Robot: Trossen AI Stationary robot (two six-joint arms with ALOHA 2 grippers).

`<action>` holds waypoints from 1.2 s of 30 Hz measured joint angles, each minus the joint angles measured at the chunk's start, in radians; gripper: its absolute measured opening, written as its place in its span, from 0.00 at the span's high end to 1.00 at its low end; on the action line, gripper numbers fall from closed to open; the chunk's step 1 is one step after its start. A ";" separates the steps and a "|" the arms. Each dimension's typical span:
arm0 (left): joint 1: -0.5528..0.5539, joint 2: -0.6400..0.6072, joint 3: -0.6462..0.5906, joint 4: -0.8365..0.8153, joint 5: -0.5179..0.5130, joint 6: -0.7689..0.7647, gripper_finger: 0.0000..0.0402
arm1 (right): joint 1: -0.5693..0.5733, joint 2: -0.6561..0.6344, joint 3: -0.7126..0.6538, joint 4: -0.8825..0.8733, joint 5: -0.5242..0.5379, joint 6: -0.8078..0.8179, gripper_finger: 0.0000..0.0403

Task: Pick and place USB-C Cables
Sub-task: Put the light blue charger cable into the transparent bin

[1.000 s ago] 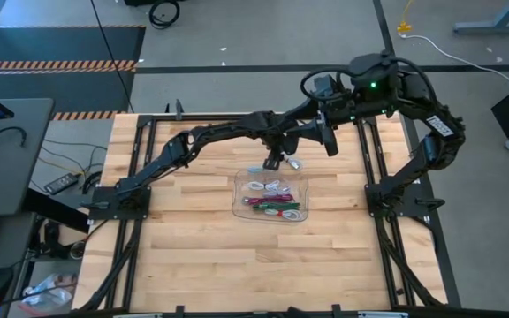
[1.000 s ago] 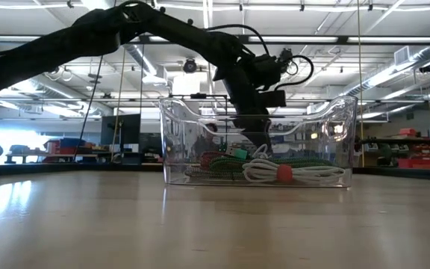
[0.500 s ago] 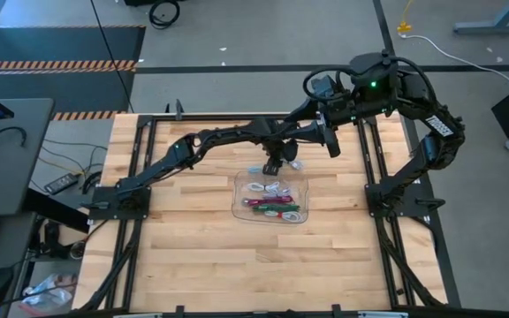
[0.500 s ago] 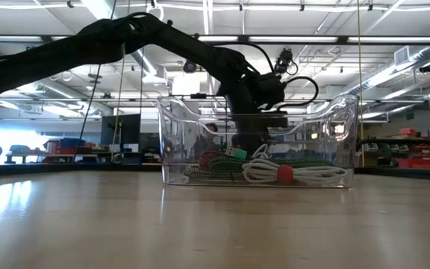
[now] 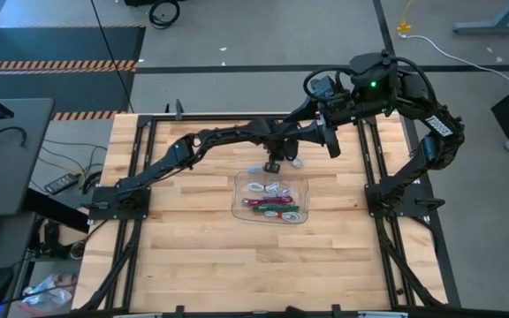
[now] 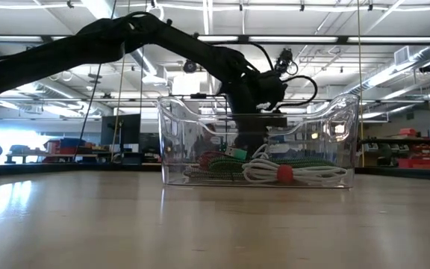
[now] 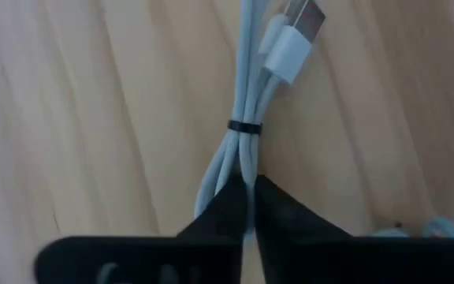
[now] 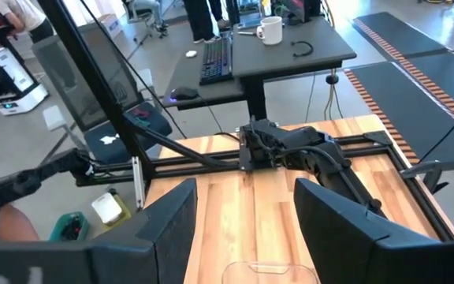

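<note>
Since the earlier frame: left claw (image 7: pixel 251 207) dropped slightly and pinched shut on white cable (image 7: pixel 243 150) lying on tabletop (image 5: pixel 184 238) just behind clear tray (image 5: pixel 237 181). Grasp step. Next: lift and carry over tray with other cables (image 5: pixel 270 205). Right claw (image 8: pixel 243 229) wide, raised, idle.

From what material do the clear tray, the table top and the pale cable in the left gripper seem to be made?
The clear rectangular tray looks like glossy transparent plastic: the room shows through its walls. The light wooden table top looks like jointed planks, with visible grain and a soft sheen. The white bundled cable, pinched by the left gripper, seems smooth rubbery plastic, with a metal plug tip.
</note>
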 joint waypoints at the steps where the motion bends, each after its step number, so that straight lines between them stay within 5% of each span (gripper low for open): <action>1: 0.000 -0.006 0.000 -0.016 -0.002 -0.018 0.96 | 0.000 0.000 0.000 0.000 0.000 -0.001 0.46; 15: -0.004 -0.296 0.000 -0.107 -0.021 -0.161 0.97 | -0.018 -0.005 0.000 0.031 0.008 -0.091 0.50; 26: 0.004 -0.523 0.001 -0.264 -0.179 -0.186 0.97 | -0.105 -0.018 0.000 0.077 0.269 -0.218 0.49; 36: -0.026 -0.704 0.000 -0.373 -0.269 -0.215 0.97 | -0.226 -0.018 0.000 0.074 0.292 -0.240 0.51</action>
